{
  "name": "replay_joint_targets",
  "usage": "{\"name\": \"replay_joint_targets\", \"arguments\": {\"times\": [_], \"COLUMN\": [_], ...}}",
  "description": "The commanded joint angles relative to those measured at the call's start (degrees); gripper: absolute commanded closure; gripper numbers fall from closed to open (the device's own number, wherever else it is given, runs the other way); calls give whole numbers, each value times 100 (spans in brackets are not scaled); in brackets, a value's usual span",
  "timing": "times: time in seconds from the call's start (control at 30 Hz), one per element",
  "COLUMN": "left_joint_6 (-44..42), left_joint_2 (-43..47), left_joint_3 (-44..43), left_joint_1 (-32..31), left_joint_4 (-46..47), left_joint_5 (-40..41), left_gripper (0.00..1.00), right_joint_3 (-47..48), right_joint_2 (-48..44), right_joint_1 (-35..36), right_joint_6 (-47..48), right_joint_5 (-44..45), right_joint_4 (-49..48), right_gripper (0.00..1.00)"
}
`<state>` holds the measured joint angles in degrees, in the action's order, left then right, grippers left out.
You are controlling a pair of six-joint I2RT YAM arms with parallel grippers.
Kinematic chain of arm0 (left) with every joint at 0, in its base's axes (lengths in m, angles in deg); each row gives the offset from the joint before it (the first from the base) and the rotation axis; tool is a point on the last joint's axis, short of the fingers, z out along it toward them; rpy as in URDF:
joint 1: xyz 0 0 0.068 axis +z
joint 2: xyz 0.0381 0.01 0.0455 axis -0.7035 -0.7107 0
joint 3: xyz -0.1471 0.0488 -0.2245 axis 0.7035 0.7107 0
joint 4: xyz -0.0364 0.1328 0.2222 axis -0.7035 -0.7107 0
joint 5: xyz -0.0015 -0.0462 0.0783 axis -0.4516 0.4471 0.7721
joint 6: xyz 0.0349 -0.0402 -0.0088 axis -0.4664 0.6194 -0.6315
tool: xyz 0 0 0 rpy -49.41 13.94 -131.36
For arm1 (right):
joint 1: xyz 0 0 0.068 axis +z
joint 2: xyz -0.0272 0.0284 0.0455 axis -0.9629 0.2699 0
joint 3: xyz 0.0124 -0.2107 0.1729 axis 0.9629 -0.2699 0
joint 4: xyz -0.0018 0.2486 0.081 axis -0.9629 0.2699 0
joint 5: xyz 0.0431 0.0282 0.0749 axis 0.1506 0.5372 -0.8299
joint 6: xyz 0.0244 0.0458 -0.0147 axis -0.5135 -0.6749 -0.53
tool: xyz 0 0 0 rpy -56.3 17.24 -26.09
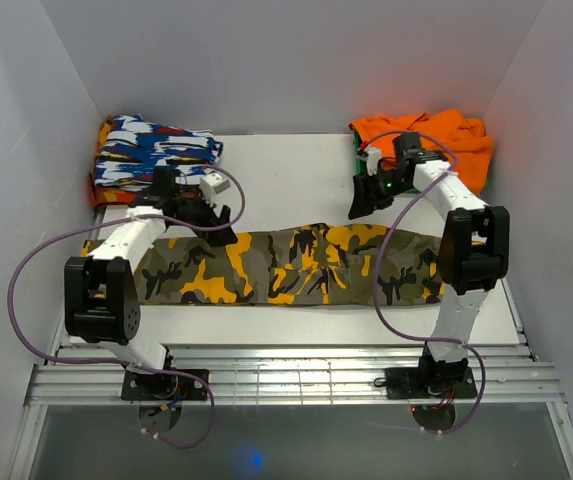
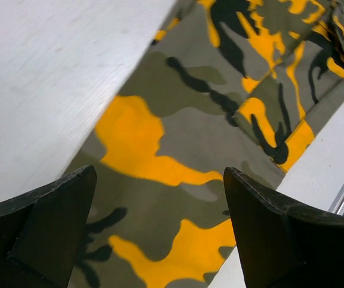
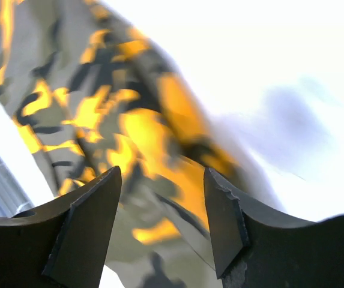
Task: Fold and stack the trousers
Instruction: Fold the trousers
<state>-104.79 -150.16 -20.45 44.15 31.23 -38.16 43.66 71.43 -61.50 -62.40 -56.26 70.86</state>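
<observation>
1. The trousers [image 1: 296,265] are lying flat as one long camouflage band across the counter [image 1: 286,180], running from my left arm to my right, with the near hem close to the counter's near edge.
2. My left end effector [image 2: 159,174] is hanging released, jaws spread wide over the band's left part and gripping nothing.
3. My right end effector [image 3: 162,174] is hanging beyond the far hem just right of the band's middle, jaws parted and empty; its wrist view is blurring, so I cannot tell whether a fingertip is touching cloth.
4. Judged stage: the band is looking ready for a crosswise fold; stacking is not yet done.
5. Risk: pinching only the upper layer would be letting the lower one drag and the fold open.
6. Risk: lifting the two ends unevenly would be skewing the band.
7. Risk: pulling toward the near edge would be sliding cloth off the counter.
</observation>
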Motion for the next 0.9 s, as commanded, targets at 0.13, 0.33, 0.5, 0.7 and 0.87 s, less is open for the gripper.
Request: {"name": "replay_joint_targets", "arguments": {"times": [0.13,0.33,0.5,0.7,0.87], "left_joint_6": [283,1230,1417,952,1101], "left_joint_2": [542,-179,-145,-161,-566], "left_joint_3": [672,-120,-243,-831,-1691], "left_joint_1": [-937,-981,-1043,-1034,-1034], "left_joint_4": [1796,2180,2971,2423,1148], "left_joint_5": [303,293,1048,1683,1087], "left_gripper": [2,2,2,2,2], "right_joint_3": [1574,1963,1497,1136,935], "right_joint_2": [507,1132,975,790,360], "right_joint_1": [-563,-555,-362,-168,-80], "right_joint_6": [1016,1905,2291,2503,2511], "right_joint_5": [774,792,748,739,669], "right_joint_4": [1378,2135,2082,2012,1907], "right_gripper": [36,40,43,68,92]}}
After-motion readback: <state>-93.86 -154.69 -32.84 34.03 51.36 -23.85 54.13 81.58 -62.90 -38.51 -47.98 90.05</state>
